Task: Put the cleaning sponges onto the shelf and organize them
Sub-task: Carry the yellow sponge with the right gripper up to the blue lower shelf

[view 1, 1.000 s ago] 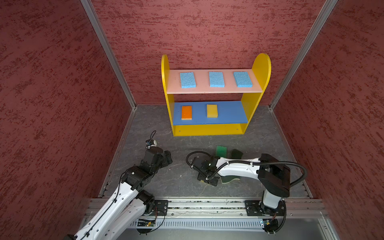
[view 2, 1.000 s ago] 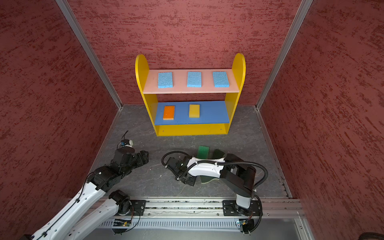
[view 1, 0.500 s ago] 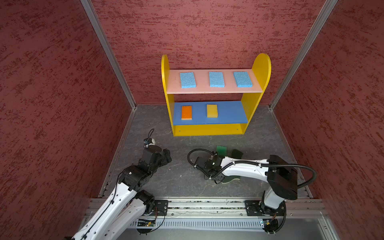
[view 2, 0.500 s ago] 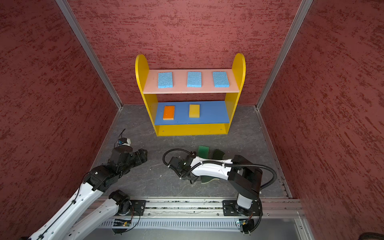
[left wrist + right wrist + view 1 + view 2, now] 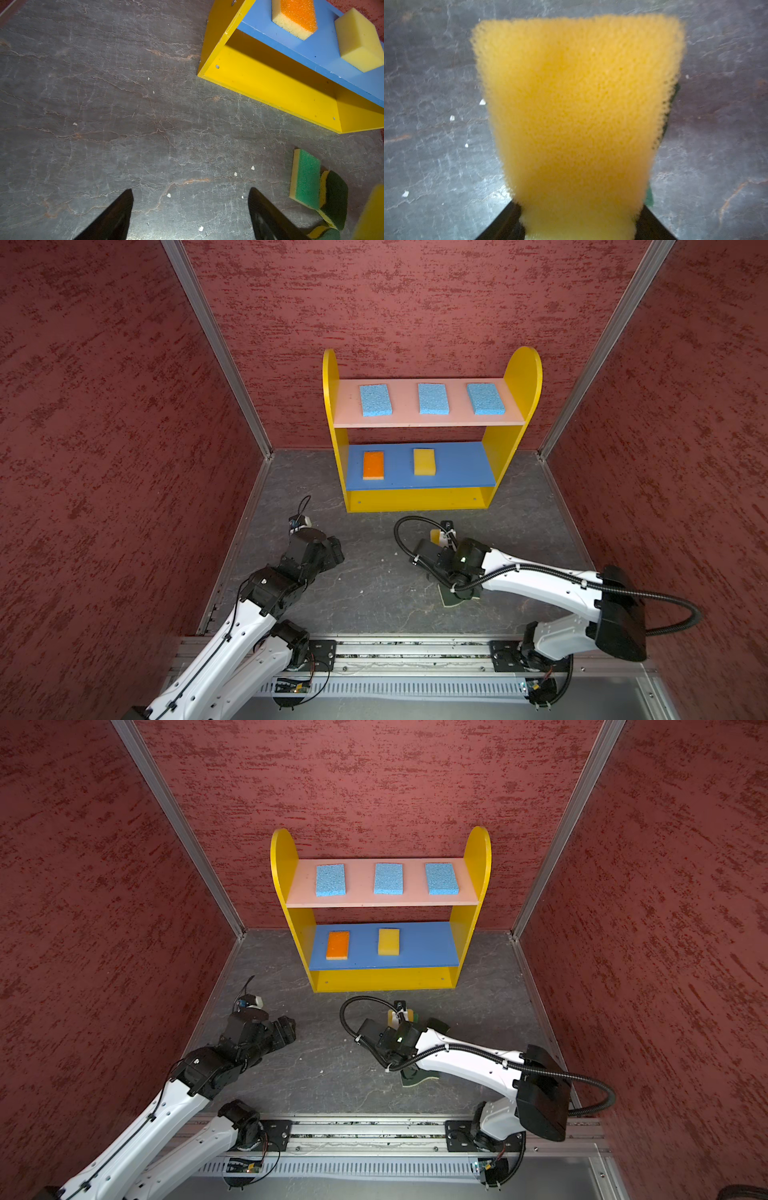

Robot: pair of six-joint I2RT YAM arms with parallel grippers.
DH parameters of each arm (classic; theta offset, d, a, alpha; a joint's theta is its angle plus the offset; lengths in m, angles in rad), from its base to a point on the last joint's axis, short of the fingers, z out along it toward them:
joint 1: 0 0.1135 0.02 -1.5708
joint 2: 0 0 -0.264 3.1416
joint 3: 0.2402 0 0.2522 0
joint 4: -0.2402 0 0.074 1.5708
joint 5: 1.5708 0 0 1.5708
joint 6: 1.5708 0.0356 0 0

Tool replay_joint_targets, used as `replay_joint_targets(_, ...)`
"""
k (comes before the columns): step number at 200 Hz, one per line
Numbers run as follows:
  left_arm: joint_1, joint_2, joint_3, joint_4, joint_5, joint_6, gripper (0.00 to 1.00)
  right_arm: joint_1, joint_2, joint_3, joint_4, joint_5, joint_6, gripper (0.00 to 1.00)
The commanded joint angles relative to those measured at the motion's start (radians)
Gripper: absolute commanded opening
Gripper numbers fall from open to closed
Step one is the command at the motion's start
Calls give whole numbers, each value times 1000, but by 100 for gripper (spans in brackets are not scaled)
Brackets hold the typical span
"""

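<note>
While the right gripper (image 5: 579, 220) holds a yellow sponge (image 5: 577, 108), five sponges already lie on the shelf (image 5: 520, 377).
Its fingers are clamped on one end of that sponge, near the shelf's front edge, right of centre. Three light blue sponges (image 5: 433, 398) sit in a row on the pink upper board (image 5: 457, 418). An orange-topped sponge (image 5: 373, 465) and a second yellow sponge (image 5: 424, 461) lie at the left and centre of the blue middle board (image 5: 461, 466). The left gripper (image 5: 190, 207) hangs over the floor (image 5: 374, 593) at the left, its fingers spread wide with nothing between them. A bright green-topped sponge (image 5: 305, 178) touches a dark green sponge (image 5: 334, 197) on the floor beside the right arm.
</note>
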Motion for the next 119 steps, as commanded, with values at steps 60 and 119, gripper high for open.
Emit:
replay_joint_targets(60, -24, 31, 47, -9, -41, -27, 86, -200, -236, -58, 168, 64, -330, 68)
replay_joint_targets(119, -60, 107, 109, -2, -54, -13, 86, -312, -162, -24, 215, 88, -474, 69)
